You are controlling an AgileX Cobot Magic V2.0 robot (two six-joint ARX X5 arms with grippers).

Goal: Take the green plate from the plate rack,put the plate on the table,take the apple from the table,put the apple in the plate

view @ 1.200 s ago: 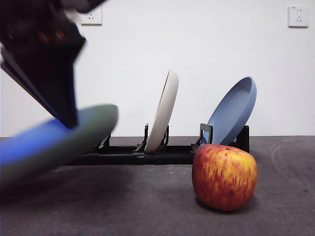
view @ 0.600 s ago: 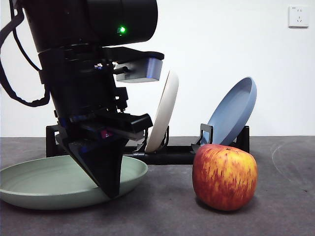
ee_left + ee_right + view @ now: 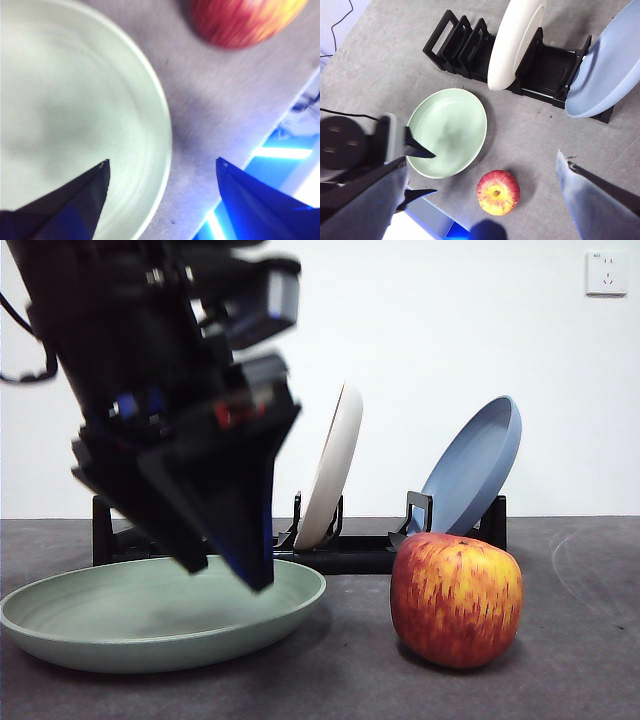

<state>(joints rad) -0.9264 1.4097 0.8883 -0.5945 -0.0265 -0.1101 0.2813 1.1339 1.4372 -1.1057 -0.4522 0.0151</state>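
The green plate [image 3: 150, 625] lies flat on the table [image 3: 330, 680] at the front left. My left gripper [image 3: 228, 575] hangs just above its right rim, open and holding nothing. In the left wrist view the green plate [image 3: 70, 115] lies below the spread jaws, and the apple [image 3: 240, 20] sits beyond its rim. The apple [image 3: 456, 600] stands upright on the table to the plate's right, a short gap away. My right gripper [image 3: 481, 160] is open high above, looking down on the green plate [image 3: 447, 132], the apple [image 3: 498, 192], the plate rack [image 3: 465, 50] and the left gripper [image 3: 435, 173].
The plate rack [image 3: 350, 552] runs along the back, holding a cream-white plate [image 3: 332, 465] and a blue plate [image 3: 475, 465], both leaning. Its left slots [image 3: 451, 35] are empty. A black cable [image 3: 340, 20] lies off the table's left side.
The left gripper brought the green plate down from the air, set it flat on the table, let go and rose slightly. The apple stayed put.
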